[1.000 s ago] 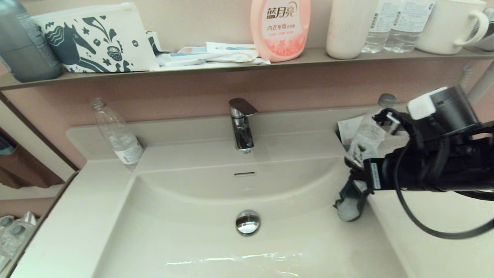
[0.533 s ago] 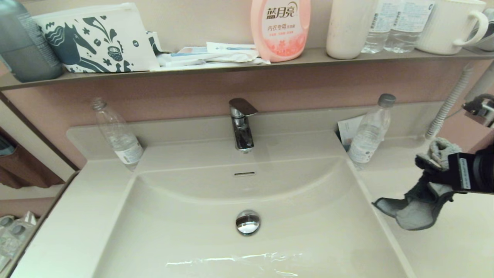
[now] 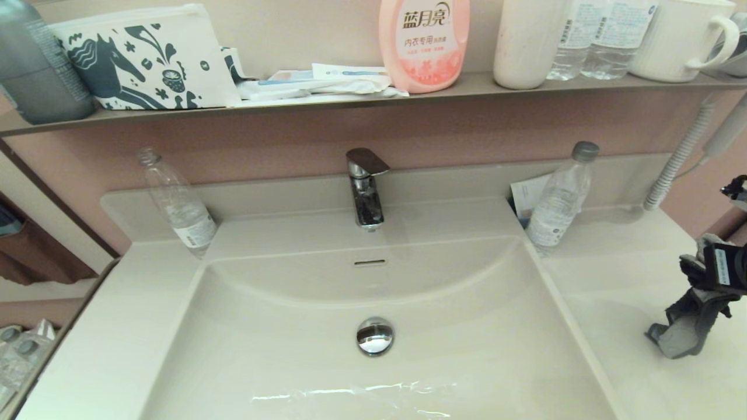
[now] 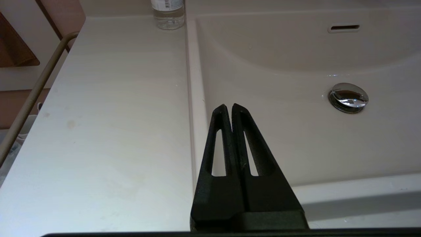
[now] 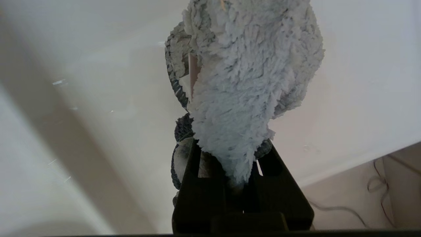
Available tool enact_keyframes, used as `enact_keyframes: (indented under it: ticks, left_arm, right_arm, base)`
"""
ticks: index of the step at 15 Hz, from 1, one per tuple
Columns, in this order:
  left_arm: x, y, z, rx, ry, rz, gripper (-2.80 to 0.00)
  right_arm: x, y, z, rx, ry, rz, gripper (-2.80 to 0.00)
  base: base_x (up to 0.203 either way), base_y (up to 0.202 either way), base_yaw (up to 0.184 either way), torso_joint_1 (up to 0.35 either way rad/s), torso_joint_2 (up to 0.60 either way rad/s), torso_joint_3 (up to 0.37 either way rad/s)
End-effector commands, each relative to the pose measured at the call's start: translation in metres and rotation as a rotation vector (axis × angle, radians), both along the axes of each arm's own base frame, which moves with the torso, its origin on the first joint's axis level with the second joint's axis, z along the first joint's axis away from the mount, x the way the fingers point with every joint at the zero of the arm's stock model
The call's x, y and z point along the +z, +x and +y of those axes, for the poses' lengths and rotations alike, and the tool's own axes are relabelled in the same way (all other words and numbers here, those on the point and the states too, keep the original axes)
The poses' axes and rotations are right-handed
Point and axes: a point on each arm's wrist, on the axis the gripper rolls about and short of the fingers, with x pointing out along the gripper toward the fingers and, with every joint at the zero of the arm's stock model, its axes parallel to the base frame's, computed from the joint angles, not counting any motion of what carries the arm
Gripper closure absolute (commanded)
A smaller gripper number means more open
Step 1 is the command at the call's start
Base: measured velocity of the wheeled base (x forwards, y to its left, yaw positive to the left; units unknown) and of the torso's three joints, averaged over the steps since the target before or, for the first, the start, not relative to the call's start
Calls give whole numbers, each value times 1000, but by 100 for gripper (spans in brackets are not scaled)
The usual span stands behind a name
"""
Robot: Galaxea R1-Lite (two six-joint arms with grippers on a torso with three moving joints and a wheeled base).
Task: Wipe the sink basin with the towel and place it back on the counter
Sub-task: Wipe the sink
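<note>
The cream sink basin (image 3: 280, 356) with its chrome drain plug (image 3: 374, 336) and slot overflow (image 3: 369, 262) has nothing in it. At the far right, over the right-hand counter (image 3: 613, 280), my right gripper (image 3: 706, 274) is shut on the towel (image 3: 686, 329). The towel hangs dark grey below the fingers, and whether its lower end touches the counter I cannot tell. In the right wrist view the towel's pale fluffy side (image 5: 243, 75) bulges out past the right gripper (image 5: 227, 148). My left gripper (image 4: 229, 107) is shut on nothing, above the basin's left rim (image 4: 194, 98).
A chrome faucet (image 3: 366, 186) stands behind the basin. One clear bottle (image 3: 178, 204) leans at the back left, another (image 3: 557, 201) at the back right beside a card. A white hose (image 3: 677, 163) runs down the right wall. A crowded brown shelf (image 3: 350, 100) hangs above.
My right gripper has carried the towel rightwards, from the basin's right edge out over the right counter to the far right. Nothing else moved.
</note>
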Motion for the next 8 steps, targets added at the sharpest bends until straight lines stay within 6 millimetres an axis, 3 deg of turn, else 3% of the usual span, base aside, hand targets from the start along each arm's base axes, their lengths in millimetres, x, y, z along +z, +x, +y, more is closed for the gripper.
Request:
enact_keyframes:
  ticks: [1, 8]
  left_arm:
    - [0, 0, 0, 1, -1, 1, 0]
    - [0, 0, 0, 1, -1, 1, 0]
  right_arm:
    - [-20, 14, -9, -33, 7, 84, 0]
    - [-98, -3, -6, -37, -2, 263, 0]
  base:
    - [0, 0, 0, 0, 0, 0]
    - [0, 0, 0, 0, 0, 0]
